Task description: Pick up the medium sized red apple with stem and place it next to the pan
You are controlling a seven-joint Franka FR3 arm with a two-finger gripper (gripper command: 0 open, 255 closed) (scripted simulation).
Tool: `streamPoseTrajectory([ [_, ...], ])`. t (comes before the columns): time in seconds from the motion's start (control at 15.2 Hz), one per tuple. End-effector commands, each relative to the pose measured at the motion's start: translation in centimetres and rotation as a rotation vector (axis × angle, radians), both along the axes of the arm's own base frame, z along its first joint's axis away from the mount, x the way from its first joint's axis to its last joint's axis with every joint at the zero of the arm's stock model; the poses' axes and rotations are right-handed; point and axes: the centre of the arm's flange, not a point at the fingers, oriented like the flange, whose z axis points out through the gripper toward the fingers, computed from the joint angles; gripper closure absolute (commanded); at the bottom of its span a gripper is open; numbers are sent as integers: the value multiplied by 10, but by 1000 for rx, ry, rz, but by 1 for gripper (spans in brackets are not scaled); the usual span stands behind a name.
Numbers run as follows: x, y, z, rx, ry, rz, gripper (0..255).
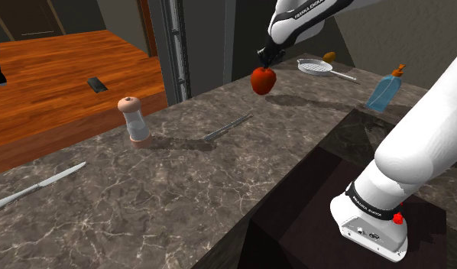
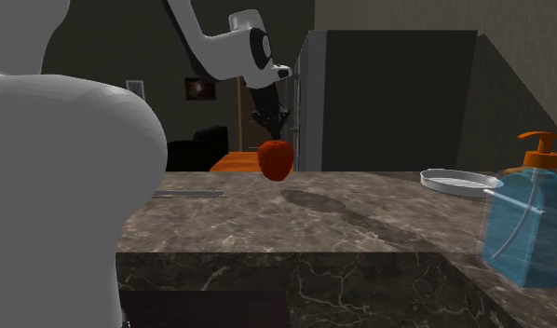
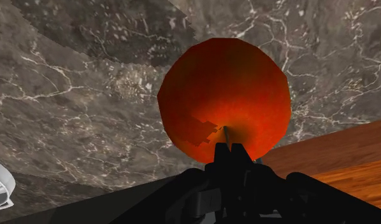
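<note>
Gripper (image 1: 263, 65): pinching the apple (image 1: 264, 80) at its stem end.
Apple: red, hanging clear above the counter (image 1: 143, 199), well apart from the pan (image 1: 317, 66), to its left in the shoulder view.

The light is soft and low, coming from the shoulder view's left, so the round red apple (image 1: 264, 79) and the clear shaker with a pinkish cap (image 1: 134, 121) throw blurred shadows rightward across the dark veined marble counter (image 1: 181, 191), while the second exterior view looks murky.
</note>
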Motion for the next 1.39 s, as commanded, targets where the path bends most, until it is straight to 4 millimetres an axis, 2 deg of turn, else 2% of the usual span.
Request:
streamPoseTrajectory([
  [0.0, 0, 0, 11, 0, 0, 0, 255],
  [1.32, 0, 0, 117, 0, 0, 0, 255],
])
